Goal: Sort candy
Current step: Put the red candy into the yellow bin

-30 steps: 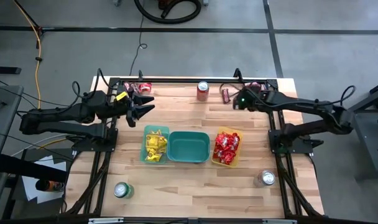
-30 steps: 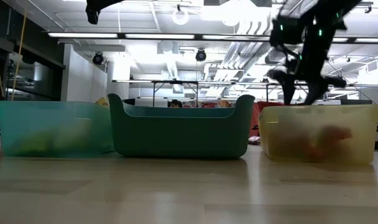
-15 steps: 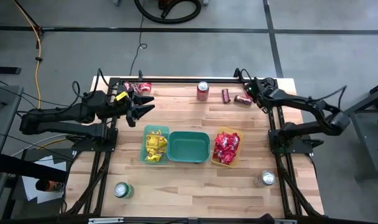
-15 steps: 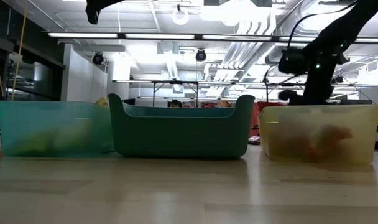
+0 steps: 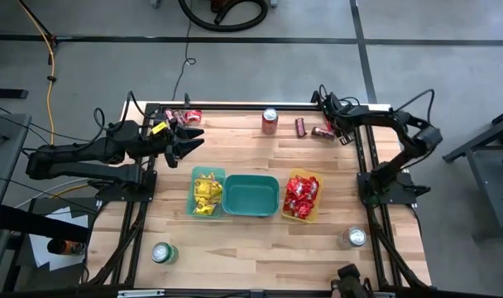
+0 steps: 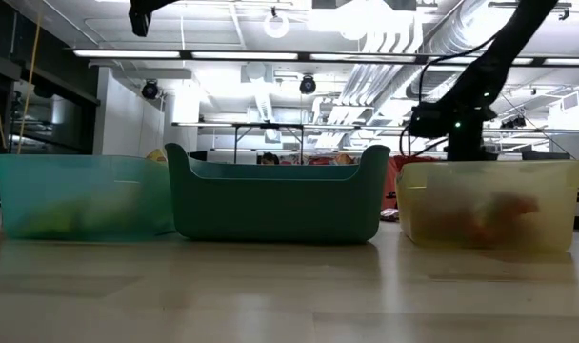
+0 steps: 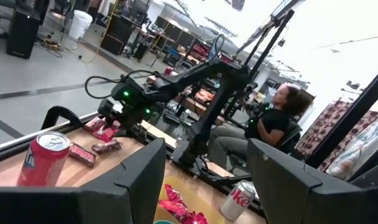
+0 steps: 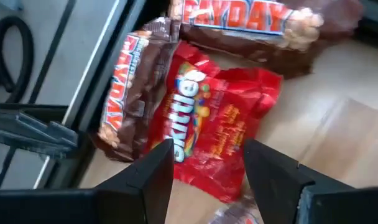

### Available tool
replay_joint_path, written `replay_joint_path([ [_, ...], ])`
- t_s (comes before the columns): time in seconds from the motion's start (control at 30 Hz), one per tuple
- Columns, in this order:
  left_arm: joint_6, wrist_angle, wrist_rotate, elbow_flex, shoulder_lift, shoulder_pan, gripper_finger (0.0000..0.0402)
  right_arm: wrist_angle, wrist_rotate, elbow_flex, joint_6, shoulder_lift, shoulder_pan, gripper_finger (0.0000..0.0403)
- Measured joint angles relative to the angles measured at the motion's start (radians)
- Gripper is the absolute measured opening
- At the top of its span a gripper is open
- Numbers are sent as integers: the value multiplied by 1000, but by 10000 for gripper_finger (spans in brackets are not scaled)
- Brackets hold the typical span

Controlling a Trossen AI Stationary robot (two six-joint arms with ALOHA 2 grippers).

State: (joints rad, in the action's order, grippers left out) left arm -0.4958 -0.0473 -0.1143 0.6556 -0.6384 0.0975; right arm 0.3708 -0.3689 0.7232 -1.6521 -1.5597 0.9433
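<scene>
Two dark robot arms are working over a wooden tabletop [image 5: 251,240], seen from above. Three bins are sitting side by side mid-table: a pale teal bin [image 5: 207,193] holding yellow packets [image 5: 205,190], an empty green bin [image 5: 251,195] in the middle, and a yellow bin [image 5: 302,197] holding red packets [image 5: 301,192].

The sorting appears largely done for yellow and red, but not finished. No brown bars are lying in any bin yet. Unsorted candy is lying along the far edge. Near the far right corner, the right wrist view is showing one red packet [image 8: 217,127] with two brown bars beside it: one brown bar [image 8: 132,84] touching it and another brown bar [image 8: 257,22] just past it. A further bar [image 5: 301,127] is lying near the red can [image 5: 270,120]. A few more sweets [image 5: 185,117] are lying at the far left corner; their number is too small to count. The packets inside the bins are also too heaped to count.

The right end effector [image 8: 207,171] is hovering just above the red packet, its fingers standing apart on either side and gripping nothing. The left end effector [image 5: 188,142] is waiting at the far left, fingers apart and empty.

Three cans are standing on the tabletop: the red one at the far edge, a green can [image 5: 161,252] near left, a silver can [image 5: 354,237] near right.
</scene>
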Motion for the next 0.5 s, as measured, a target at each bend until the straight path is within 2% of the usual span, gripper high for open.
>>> replay_joint_path([
  [0.3,-26,85,10,0,0,0,213,181,3,140,3,-158,-17,186],
  [0.4,-50,106,24,0,0,0,213,191,4,146,86,-172,-31,177],
  [0.5,-50,104,27,0,0,0,213,209,8,141,202,-171,-46,144],
])
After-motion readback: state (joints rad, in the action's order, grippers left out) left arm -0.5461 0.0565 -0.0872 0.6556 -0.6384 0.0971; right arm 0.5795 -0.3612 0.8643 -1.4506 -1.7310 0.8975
